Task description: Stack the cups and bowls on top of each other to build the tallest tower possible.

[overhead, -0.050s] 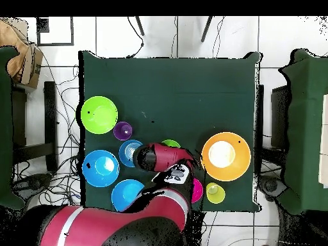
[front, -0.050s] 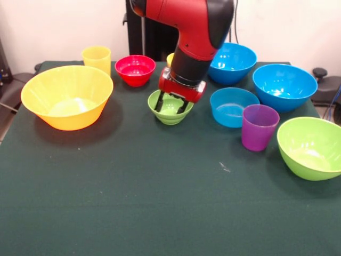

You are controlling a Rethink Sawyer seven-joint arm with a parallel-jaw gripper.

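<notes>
The red and black arm (front, -0.050s: 192, 32) comes down over the middle of the dark green table (front, -0.050s: 160, 202). Its gripper (front, -0.050s: 172, 102) hangs inside the small green bowl (front, -0.050s: 169, 113), and the two black fingers (front, -0.050s: 159, 101) stand apart, one near each side of the bowl's inner wall. It is not possible to tell whether the fingers touch the bowl.

In the front view all bowls sit separately on the cloth; nothing is stacked. The huge orange-yellow bowl (front, -0.050s: 66, 96) is at the left, with a yellow cup (front, -0.050s: 96, 57) just behind it and the small red bowl (front, -0.050s: 135, 69) beside that cup. A second yellow cup (front, -0.050s: 170, 58) shows only as a thin edge behind the arm. At the right there are two large blue bowls (front, -0.050s: 232, 63) (front, -0.050s: 284, 86), the shallow blue bowl (front, -0.050s: 233, 106) in front of them, the purple cup (front, -0.050s: 259, 127) just beside the shallow bowl, and the large lime green bowl (front, -0.050s: 311, 146) near the right edge.

The overhead view hides much under the arm (overhead, -0.050s: 160, 157): the gripper is not visible there, and the small green bowl (overhead, -0.050s: 171, 143) shows only as a small arc. The red bowl (overhead, -0.050s: 197, 190) is half covered too. This view shows clearly the lime green bowl (overhead, -0.050s: 98, 114), the purple cup (overhead, -0.050s: 122, 131), the orange-yellow bowl (overhead, -0.050s: 225, 155) and one yellow cup (overhead, -0.050s: 215, 193), which stands apart from the orange-yellow bowl, near the table's edge.
</notes>
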